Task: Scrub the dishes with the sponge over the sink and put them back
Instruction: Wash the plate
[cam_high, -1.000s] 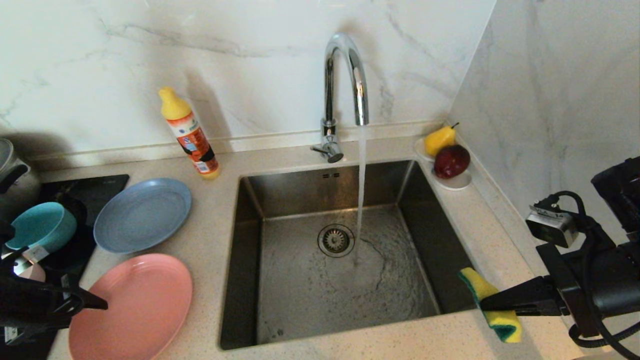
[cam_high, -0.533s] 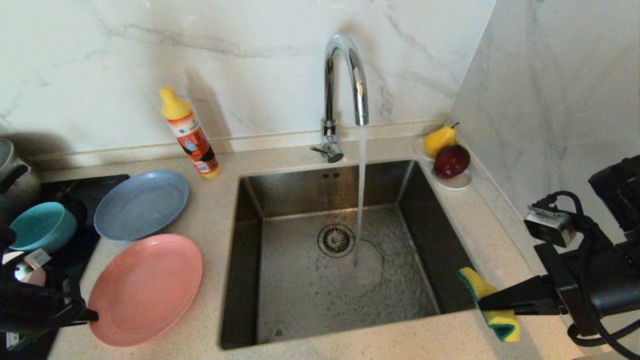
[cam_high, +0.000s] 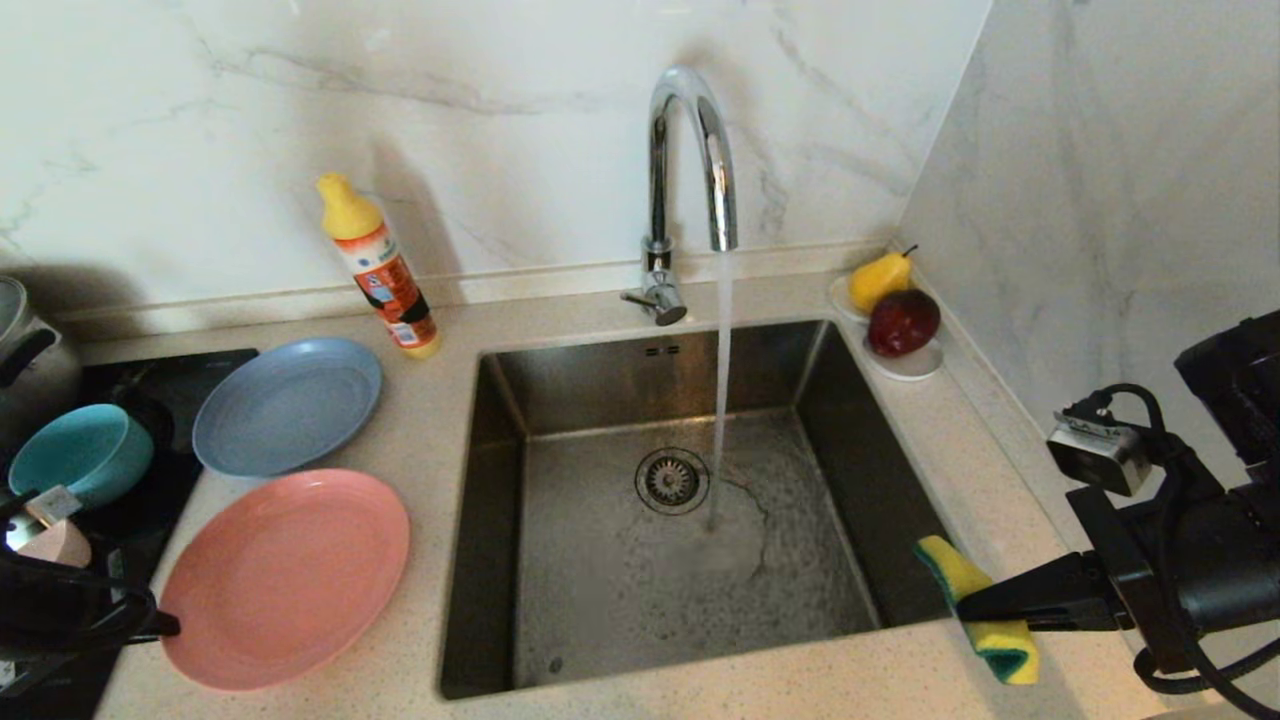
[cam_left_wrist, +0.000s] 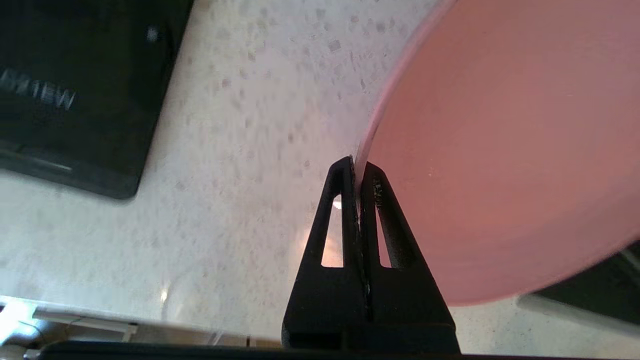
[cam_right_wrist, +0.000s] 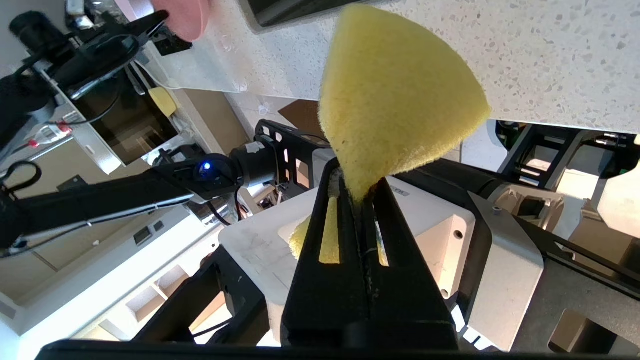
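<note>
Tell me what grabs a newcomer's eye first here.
Water pours from the faucet into the steel sink at centre. At the sink's right front corner, the right gripper pinches a yellow sponge. On the counter at left, the left gripper clamps the rim of the salmon-pink plate.

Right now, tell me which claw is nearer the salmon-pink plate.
Left. The left claw is shut on the rim of the salmon-pink plate. The right claw is across the sink, shut on the sponge.
</note>
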